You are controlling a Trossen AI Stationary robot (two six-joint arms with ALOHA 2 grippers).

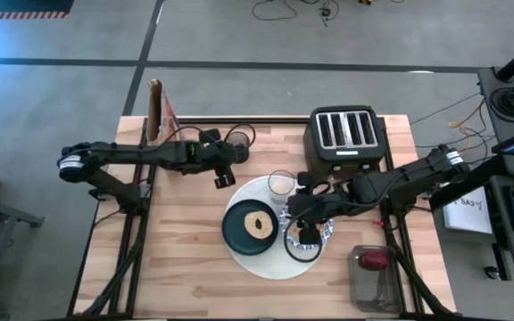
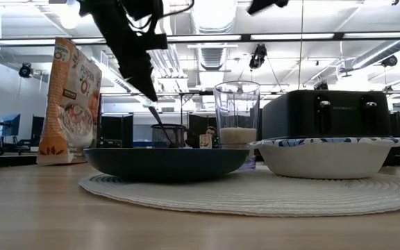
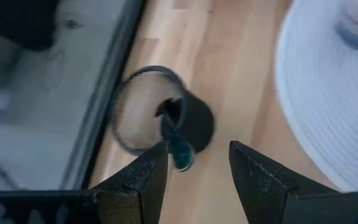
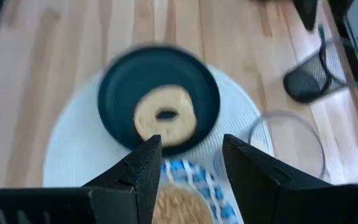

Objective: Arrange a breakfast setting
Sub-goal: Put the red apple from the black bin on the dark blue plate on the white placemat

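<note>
Right hand [image 1: 303, 234] hovered over the patterned bowl [image 1: 305, 242], fingers apart and empty, bagel [image 1: 258, 224] just ahead; left hand [image 1: 225, 179], fingers apart, hung above the mesh cup [image 3: 160, 112].

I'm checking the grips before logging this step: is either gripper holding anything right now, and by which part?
Nothing is held. The left gripper hangs open above the mesh cup; the right gripper hangs open over the bowl, fingers empty.

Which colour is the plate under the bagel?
Dark green plate, clearest in the right wrist view, with the bagel on it.
</note>
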